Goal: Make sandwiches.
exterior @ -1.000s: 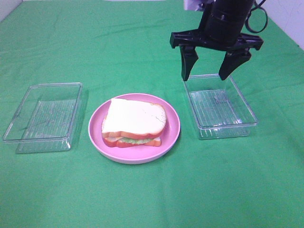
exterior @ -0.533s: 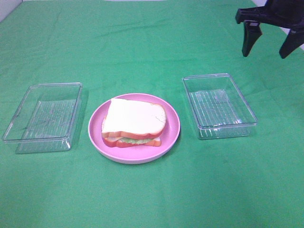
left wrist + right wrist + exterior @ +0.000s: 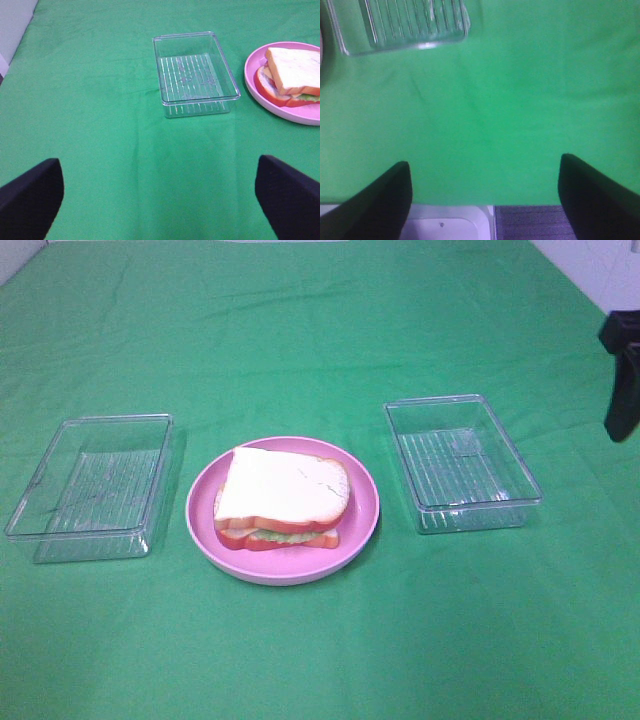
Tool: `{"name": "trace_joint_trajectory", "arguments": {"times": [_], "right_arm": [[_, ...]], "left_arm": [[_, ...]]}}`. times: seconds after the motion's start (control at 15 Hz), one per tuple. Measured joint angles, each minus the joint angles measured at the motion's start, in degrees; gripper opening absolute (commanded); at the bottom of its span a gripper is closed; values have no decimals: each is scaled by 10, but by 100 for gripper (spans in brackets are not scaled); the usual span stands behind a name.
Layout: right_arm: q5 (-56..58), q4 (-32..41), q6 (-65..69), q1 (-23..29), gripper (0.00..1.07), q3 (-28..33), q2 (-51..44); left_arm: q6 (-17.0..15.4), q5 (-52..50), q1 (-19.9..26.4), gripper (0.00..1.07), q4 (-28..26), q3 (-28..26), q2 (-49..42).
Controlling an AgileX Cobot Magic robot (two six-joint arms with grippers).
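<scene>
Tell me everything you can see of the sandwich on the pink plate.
The sandwich lies flat, roughly centred on the round pink plate, between two clear trays. Its top is a white bread slice with an orange-red crust edge. Beneath it, a red layer and pale green lettuce peek out at the front, over a second slice. It looks like plastic toy food. Only the plate touches it; no gripper is near it.

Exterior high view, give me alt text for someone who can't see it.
A finished toy sandwich sits on a round pink plate at the centre of a green cloth. An empty clear tray lies to the plate's left and another clear tray to its right. A black part of the right tool shows at the right edge.
</scene>
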Motion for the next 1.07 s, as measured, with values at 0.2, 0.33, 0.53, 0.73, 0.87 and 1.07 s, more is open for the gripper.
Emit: {"name": "trace_joint_trajectory", "arguments": {"times": [0.2,0.33,0.53,0.73,0.87,1.07], "right_arm": [[1,2,1,0,77,135,-171],[2,1,1,0,77,230,-370],[-18,-17,1,0,77,284,-534],[-48,-32,1,0,77,326,-678],[-66,-39,1,0,77,373,-810],[-61,-38,-1,0,77,407,-824]], "left_arm": [[0,0,0,98,0,0,0],[0,0,0,98,0,0,0],[0,0,0,98,0,0,0],[0,0,0,98,0,0,0],[0,0,0,98,0,0,0],[0,0,0,98,0,0,0]]}}
